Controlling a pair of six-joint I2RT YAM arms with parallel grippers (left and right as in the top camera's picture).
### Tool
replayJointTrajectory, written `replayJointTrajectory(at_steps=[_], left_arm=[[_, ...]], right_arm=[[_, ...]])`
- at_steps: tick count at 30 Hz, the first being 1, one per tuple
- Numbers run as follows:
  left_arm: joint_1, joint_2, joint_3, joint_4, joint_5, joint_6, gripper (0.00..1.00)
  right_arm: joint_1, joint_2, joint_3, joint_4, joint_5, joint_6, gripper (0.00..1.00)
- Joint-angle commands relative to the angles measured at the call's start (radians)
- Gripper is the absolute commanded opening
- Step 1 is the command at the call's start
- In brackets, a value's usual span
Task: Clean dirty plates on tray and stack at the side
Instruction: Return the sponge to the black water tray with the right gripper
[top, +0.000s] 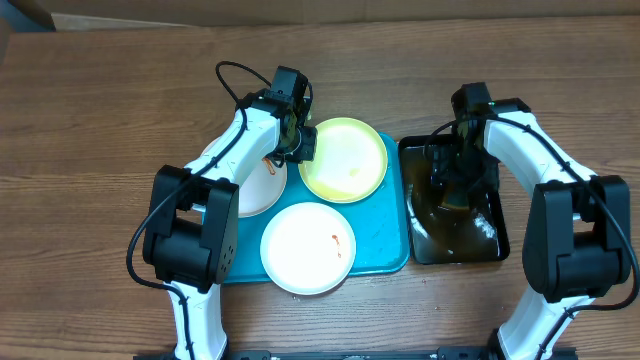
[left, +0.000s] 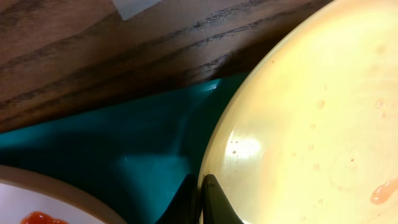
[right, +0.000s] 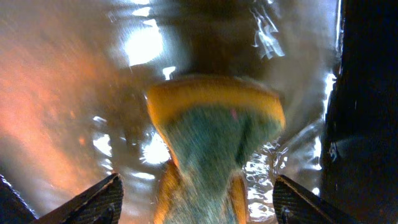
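The pale yellow-green plate (top: 345, 158) lies at the back of the turquoise tray (top: 385, 250). My left gripper (top: 300, 140) is shut on its left rim; the left wrist view shows the fingers (left: 202, 193) pinching the rim of that plate (left: 311, 112), which has an orange smear, over the tray (left: 124, 149). A white plate (top: 308, 247) with a red smear lies at the tray's front. Another white plate (top: 255, 185) with smears lies at the left under the arm, and its rim shows in the left wrist view (left: 25, 199). My right gripper (top: 455, 175) is open in the black tub.
The black tub (top: 495, 240) stands right of the tray and holds brownish water. In the right wrist view a yellow and green sponge (right: 217, 137) sits between the spread fingers (right: 196, 199), beside the tub wall (right: 367, 93). Bare wooden table (top: 100, 120) surrounds everything.
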Motion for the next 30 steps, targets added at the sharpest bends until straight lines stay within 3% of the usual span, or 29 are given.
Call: replayJointTrajectory(at_steps=[1, 13, 14, 15, 16, 19, 20, 21, 22, 23, 30], left_arm=[[-0.002, 0.013, 0.010, 0.002, -0.014, 0.007, 0.04], [-0.002, 0.013, 0.010, 0.003, -0.014, 0.007, 0.04], [-0.002, 0.013, 0.010, 0.003, -0.014, 0.007, 0.04], [-0.002, 0.013, 0.010, 0.003, -0.014, 0.007, 0.04], [-0.002, 0.013, 0.010, 0.003, -0.014, 0.007, 0.04], [-0.002, 0.013, 0.010, 0.003, -0.014, 0.007, 0.04], [-0.002, 0.013, 0.010, 0.003, -0.014, 0.007, 0.04], [-0.002, 0.013, 0.010, 0.003, -0.014, 0.007, 0.04], [-0.002, 0.013, 0.010, 0.003, -0.014, 0.007, 0.05], [-0.002, 0.013, 0.010, 0.003, -0.014, 0.007, 0.05], [-0.002, 0.013, 0.010, 0.003, -0.014, 0.007, 0.05]], right_arm=[[0.003, -0.007, -0.003, -0.037, 0.010, 0.048, 0.79], [0.003, -0.006, -0.073, -0.036, -0.019, 0.055, 0.72], [0.003, -0.007, -0.077, -0.036, -0.019, 0.055, 0.59], [0.003, -0.006, -0.079, -0.039, -0.019, 0.055, 0.07], [0.003, -0.007, -0.079, -0.041, -0.020, 0.055, 0.04], [0.003, -0.007, -0.074, -0.039, -0.019, 0.053, 0.04], [0.002, -0.007, -0.069, -0.033, -0.019, 0.051, 0.09], [0.000, -0.007, -0.061, -0.031, -0.016, 0.051, 0.41], [-0.004, -0.007, -0.049, -0.031, -0.016, 0.051, 0.63], [-0.006, -0.007, -0.039, -0.031, -0.016, 0.051, 0.68], [-0.013, -0.006, -0.021, 0.024, -0.015, 0.051, 0.70]])
